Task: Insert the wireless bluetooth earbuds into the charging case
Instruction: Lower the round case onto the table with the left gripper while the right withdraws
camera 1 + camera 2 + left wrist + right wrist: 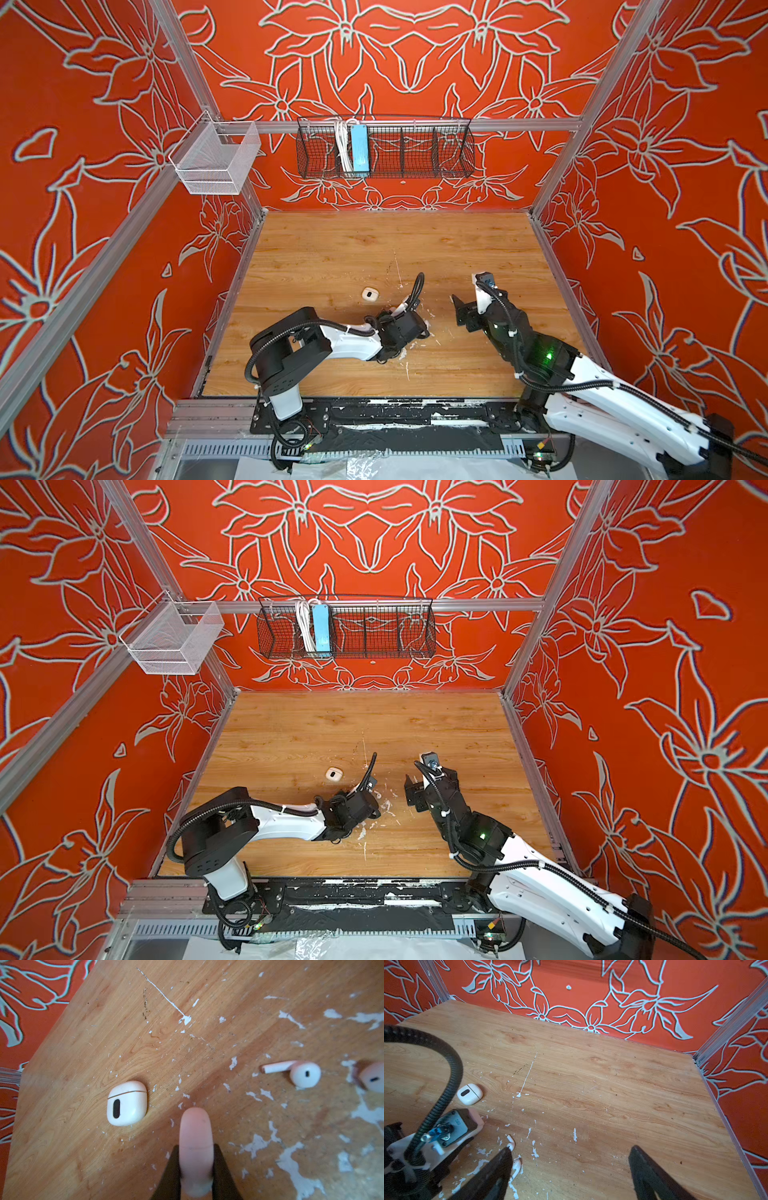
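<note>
Approach stage: charging case (126,1103) and 2 earbuds (305,1074) lie loose on the tabletop (374,241); a pale, rounded object gripped.
The left jaws are closed on that object, near the case, whose lid appears closed. Both earbuds lie close by 1 finger of the spread right jaws. Next move likely calls for opening the lid, then a fine pinch on 1 earbud.

Open bench at the back, tight at front centre
The bench (374,249) is bare toward the rear wall. The charging case (369,294) has free wood all round. The earbuds (305,1074) lie hemmed between the left tool (196,1118) and the right tool (572,1148)
</note>
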Robot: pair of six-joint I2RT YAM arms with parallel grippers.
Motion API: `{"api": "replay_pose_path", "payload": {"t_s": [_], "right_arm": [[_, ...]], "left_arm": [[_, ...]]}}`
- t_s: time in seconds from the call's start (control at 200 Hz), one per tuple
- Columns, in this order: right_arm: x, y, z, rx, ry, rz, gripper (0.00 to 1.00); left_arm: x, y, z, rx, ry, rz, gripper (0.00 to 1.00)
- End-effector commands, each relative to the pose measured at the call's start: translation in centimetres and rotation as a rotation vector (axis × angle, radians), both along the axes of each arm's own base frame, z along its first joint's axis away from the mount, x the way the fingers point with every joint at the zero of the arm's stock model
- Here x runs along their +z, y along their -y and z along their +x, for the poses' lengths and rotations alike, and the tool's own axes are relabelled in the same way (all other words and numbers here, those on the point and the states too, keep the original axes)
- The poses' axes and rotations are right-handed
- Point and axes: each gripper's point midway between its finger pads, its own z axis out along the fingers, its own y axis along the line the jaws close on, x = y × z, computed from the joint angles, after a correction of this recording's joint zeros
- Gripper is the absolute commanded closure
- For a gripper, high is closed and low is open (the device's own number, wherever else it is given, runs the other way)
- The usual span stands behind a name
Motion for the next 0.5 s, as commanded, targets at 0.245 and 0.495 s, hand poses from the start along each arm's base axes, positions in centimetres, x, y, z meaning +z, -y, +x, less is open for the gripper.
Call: {"api": "replay_pose_path", "payload": {"t_s": [0.245, 0.495], "right_arm": [[1.3, 0.8, -0.9, -0.008, 0.004, 0.083, 0.12], [2.2, 1.6, -1.7, -0.005, 0.029, 0.136, 0.13]], "left_arm": [[-4.8, 1.0, -3.9, -0.134, -0.257, 0.054, 0.76], [-5.9, 1.1, -4.3, -0.148, -0.282, 0.126, 0.69]]}}
